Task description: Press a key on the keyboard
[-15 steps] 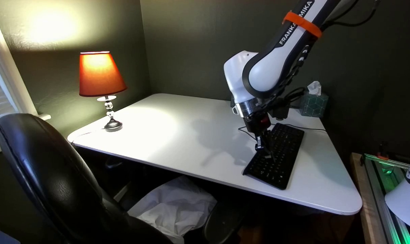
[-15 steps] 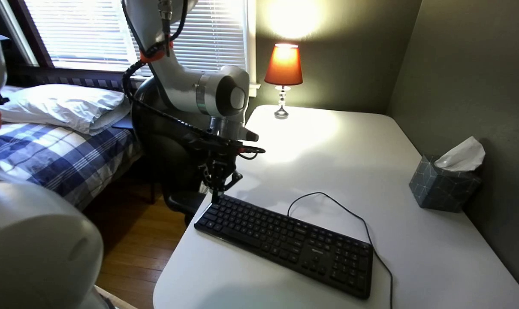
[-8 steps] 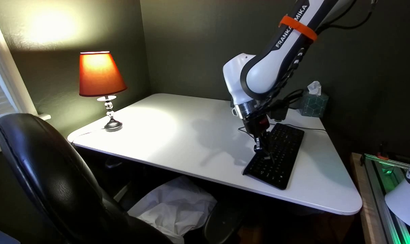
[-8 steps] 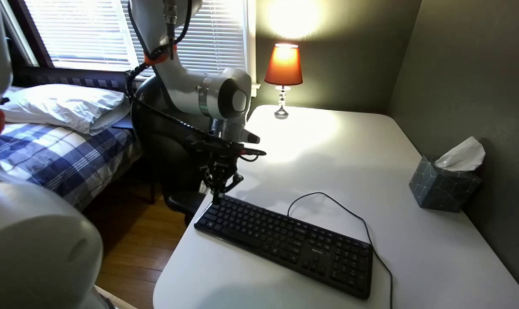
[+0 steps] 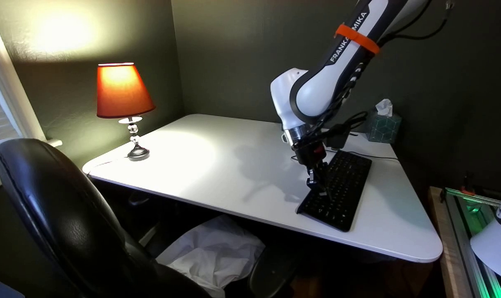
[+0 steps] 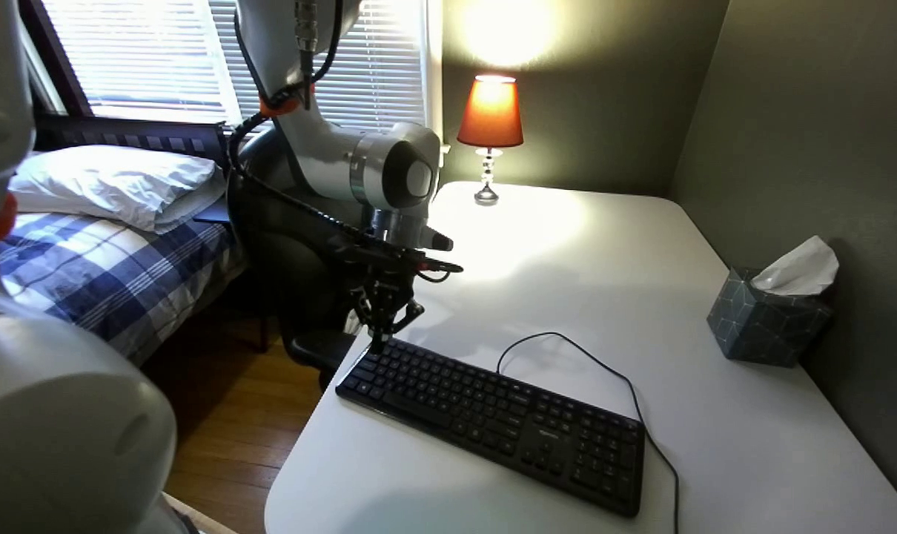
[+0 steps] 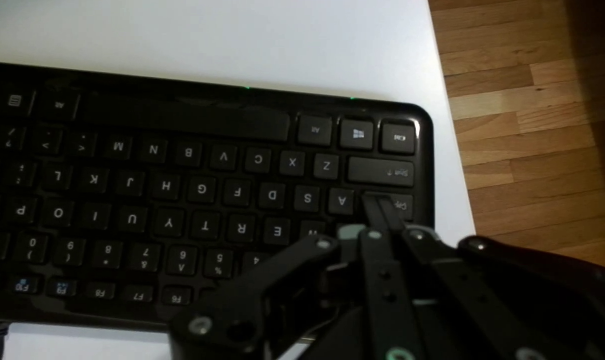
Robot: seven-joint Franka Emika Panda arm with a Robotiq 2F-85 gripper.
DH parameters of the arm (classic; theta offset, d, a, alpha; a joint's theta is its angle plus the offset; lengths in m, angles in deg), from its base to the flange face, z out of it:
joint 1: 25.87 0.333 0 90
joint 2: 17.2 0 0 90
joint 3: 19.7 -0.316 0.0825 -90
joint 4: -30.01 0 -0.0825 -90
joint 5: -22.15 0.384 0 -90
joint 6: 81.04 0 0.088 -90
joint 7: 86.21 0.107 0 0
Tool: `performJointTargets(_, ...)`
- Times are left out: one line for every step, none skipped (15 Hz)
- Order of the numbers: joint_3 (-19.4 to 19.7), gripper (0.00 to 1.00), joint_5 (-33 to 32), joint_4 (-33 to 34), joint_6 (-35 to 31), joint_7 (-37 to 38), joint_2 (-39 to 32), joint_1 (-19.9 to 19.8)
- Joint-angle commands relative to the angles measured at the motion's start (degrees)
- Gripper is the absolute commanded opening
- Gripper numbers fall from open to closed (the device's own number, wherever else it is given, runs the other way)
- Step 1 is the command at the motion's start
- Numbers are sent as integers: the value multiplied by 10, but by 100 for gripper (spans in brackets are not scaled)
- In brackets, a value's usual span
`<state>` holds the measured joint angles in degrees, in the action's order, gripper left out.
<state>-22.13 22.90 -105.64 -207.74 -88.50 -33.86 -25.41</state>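
Note:
The black keyboard lies flat on the white desk, in both exterior views (image 5: 352, 174) (image 6: 485, 415). It fills much of the wrist view (image 7: 197, 195), its lettering upside down there. Its thin dark cable (image 6: 567, 338) leaves the long back edge. My gripper (image 7: 378, 198) points down with its two fingertips together and nothing between them. In the wrist view the tips overlap the Caps Lock key (image 7: 404, 204), beside the A key (image 7: 341, 201), and hide part of it. In both exterior views the gripper (image 5: 328, 196) (image 6: 376, 347) is low over the keyboard's end. I cannot tell whether the tips touch a key.
The white desk's edge (image 7: 455, 165) runs close past that keyboard end, with wood floor beyond. A tissue box (image 6: 769, 322) stands by the wall. A lamp with a red shade (image 5: 124, 91) stands at the desk's far end. A black chair (image 5: 64, 215) is beside the desk.
The arm and gripper have shifted slightly, leftward in an exterior view and rightward and a little down in an exterior view. The fingers stay together. The keyboard has not moved.

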Motion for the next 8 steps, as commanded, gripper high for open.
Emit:
performJointTargets(2,0,10,10,-10,-4,-17,-2)
performJointTargets(2,0,11,11,-11,-8,-19,-3)
performJointTargets(2,0,11,13,-10,-7,-20,-3)
performJointTargets(1,0,11,15,-10,-8,-22,-4)
performJointTargets(1,0,12,16,-10,-8,-24,-4)
performJointTargets(1,0,12,18,-10,-8,-26,-4)
performJointTargets(1,0,12,20,-9,-8,-28,-4)
performJointTargets(0,0,12,22,-9,-9,-30,-4)
